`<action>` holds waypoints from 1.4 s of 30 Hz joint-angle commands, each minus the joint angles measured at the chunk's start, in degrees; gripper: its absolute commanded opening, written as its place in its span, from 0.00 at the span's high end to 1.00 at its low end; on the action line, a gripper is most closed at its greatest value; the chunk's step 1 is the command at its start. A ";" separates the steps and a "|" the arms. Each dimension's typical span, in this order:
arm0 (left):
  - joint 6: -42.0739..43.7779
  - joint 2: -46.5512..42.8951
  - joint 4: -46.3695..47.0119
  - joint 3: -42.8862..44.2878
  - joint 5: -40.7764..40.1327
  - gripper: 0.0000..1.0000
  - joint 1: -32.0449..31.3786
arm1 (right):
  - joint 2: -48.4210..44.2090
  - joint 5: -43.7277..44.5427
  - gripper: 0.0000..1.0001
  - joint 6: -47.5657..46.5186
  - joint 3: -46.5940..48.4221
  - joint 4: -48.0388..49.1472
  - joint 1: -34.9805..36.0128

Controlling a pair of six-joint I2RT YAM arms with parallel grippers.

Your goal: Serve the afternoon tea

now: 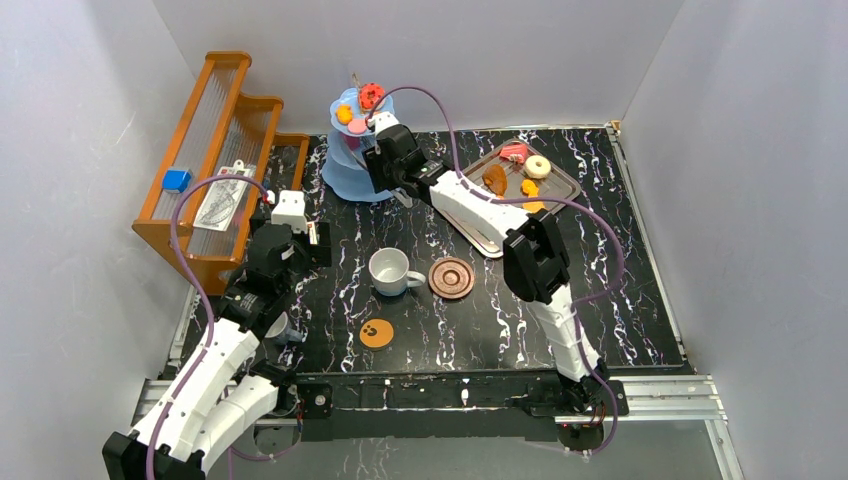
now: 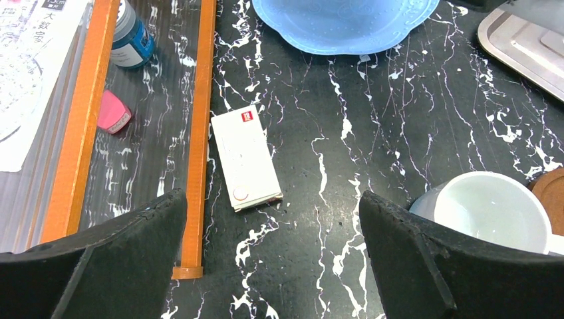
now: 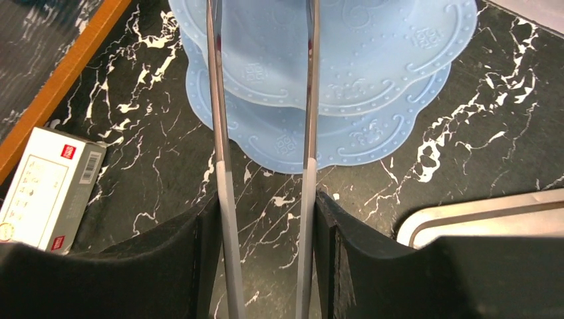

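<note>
My right end effector (image 3: 266, 222) is clamped on steel tongs (image 3: 221, 133), tips over the blue stand (image 3: 372, 100) at twelve o'clock; my left end effector (image 2: 273, 212) gapes empty. Pastries (image 1: 538, 166) on the tray (image 1: 565, 192) at one o'clock look light and crumbly: pinch their sides gently.

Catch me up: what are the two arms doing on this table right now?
The right gripper is clamped on metal tongs, reaching over the light-blue tiered stand. The stand's top tier carries red, orange and pink pastries. Others, including a white donut, sit on the silver tray. The left gripper is wide open and empty above the table, near a small white box. The white mug stands beside the brown saucer, not on it.
</note>
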 commanded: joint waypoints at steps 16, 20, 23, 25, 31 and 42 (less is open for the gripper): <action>0.13 -1.51 0.68 0.11 -1.38 0.02 -0.28 | -14.53 -0.82 0.46 2.35 -4.29 -6.38 0.41; 0.17 -1.63 0.79 0.25 -1.14 0.02 -0.28 | -15.88 -0.96 0.47 3.40 -5.39 -6.75 0.36; 0.04 -1.77 0.83 0.31 -0.33 0.02 -0.28 | -16.56 -0.58 0.47 3.93 -5.82 -7.31 0.41; -0.23 -1.88 1.08 0.45 0.57 0.02 -0.28 | -17.30 0.06 0.47 4.05 -6.71 -7.44 0.38; -1.96 -2.02 0.86 0.76 4.06 0.02 -0.28 | -21.10 2.75 0.47 5.12 -12.51 -5.09 0.39; -3.26 -2.13 0.95 1.14 7.06 0.02 -0.28 | -22.10 7.12 0.48 7.57 -12.19 -6.27 0.36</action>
